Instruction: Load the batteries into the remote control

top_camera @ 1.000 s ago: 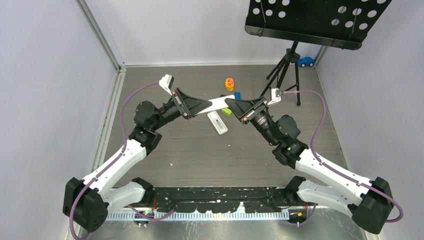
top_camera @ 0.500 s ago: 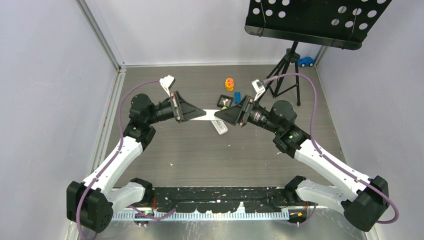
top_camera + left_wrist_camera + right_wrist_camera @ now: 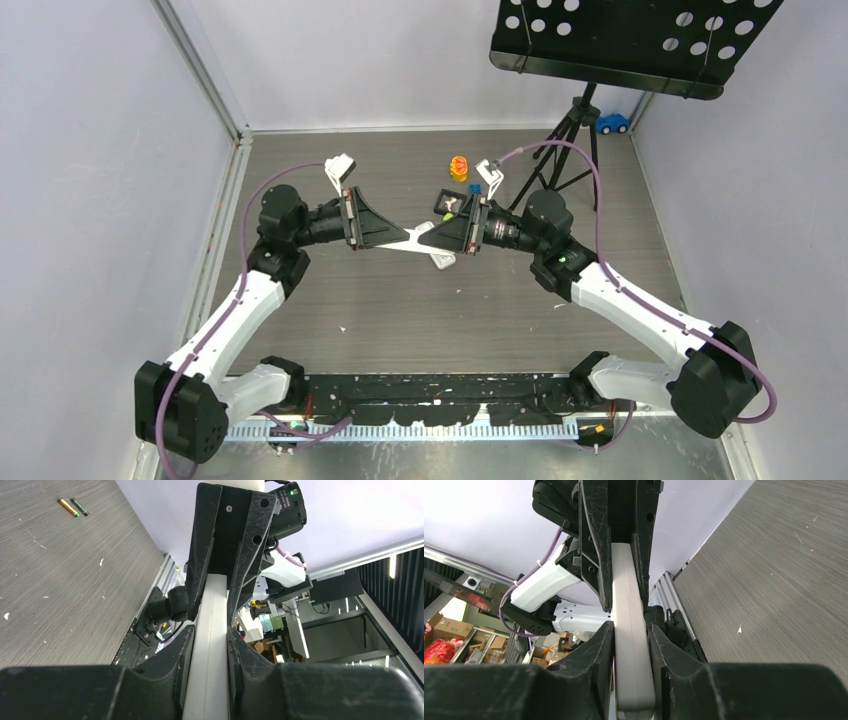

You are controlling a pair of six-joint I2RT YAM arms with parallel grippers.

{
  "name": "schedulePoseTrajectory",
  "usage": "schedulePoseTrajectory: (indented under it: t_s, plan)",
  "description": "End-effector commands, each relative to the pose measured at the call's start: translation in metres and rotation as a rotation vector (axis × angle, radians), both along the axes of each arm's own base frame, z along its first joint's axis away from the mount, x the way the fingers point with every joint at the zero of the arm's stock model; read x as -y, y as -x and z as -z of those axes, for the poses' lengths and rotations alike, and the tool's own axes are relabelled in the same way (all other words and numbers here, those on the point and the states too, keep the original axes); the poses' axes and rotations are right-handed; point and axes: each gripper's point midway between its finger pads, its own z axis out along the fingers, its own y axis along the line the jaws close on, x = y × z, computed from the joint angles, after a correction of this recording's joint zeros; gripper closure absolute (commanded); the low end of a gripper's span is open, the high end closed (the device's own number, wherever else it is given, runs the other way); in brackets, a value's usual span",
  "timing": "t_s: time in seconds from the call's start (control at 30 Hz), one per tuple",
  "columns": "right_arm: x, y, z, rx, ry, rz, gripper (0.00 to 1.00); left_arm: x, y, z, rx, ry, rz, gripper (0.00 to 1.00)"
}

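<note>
The white remote control (image 3: 418, 238) hangs in the air between my two arms, seen edge-on in both wrist views. My left gripper (image 3: 403, 238) is shut on one end, its jaws pressed against the remote's flat sides (image 3: 210, 630). Facing it, my right gripper (image 3: 433, 236) is shut on the other end (image 3: 629, 627). Two batteries (image 3: 73, 507), one gold and one dark green, lie side by side on the table far from both grippers. The remote's face and back are partly hidden by the fingers.
A second white remote with buttons (image 3: 441, 259) lies on the table just under the grippers. Behind them are a small black tray (image 3: 452, 203), a blue block (image 3: 474, 189) and an orange toy (image 3: 459, 167). A tripod stand (image 3: 572, 140) and a blue toy car (image 3: 611, 123) are at the back right.
The right arm swung left and its gripper took a new hold on the remote's end. Both grippers now face each other in one line, and the remote sits a little nearer and lower.
</note>
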Motion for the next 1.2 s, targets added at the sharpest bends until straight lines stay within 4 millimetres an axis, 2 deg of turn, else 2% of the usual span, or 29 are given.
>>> schedulePoseTrajectory:
  t_s: [0.0,0.23,0.4,0.5,0.57,0.67,0.73,0.93,1.17]
  plan:
    - [0.000,-0.010,0.006,0.050,0.004,0.018,0.75,-0.006,-0.002,-0.025,0.043,0.033,-0.036,1.00]
    - [0.015,-0.025,0.019,0.019,-0.043,0.051,0.70,-0.023,-0.011,-0.037,0.036,0.063,-0.089,1.00]
    - [0.013,-0.035,0.021,-0.026,-0.018,0.085,0.51,-0.023,-0.017,-0.025,0.004,0.054,-0.097,1.00]
    - [0.011,-0.040,0.025,-0.071,0.004,0.097,0.46,-0.022,-0.020,-0.015,-0.019,0.046,-0.099,1.00]
    - [0.010,-0.041,0.025,-0.097,0.003,0.093,0.48,-0.021,-0.024,-0.008,-0.037,0.037,-0.103,1.00]
    - [0.008,-0.044,0.026,-0.143,0.012,0.099,0.61,-0.021,-0.030,0.004,-0.055,0.004,-0.119,1.00]
    - [0.009,-0.046,0.033,-0.176,0.044,0.112,0.65,-0.022,-0.035,0.016,-0.069,-0.043,-0.149,1.00]
    - [0.016,-0.046,0.049,-0.222,0.115,0.150,0.63,-0.035,-0.049,0.052,-0.063,-0.246,-0.259,1.00]
    - [0.013,-0.043,0.058,-0.259,0.129,0.115,0.66,-0.038,-0.052,0.066,-0.071,-0.290,-0.278,1.00]
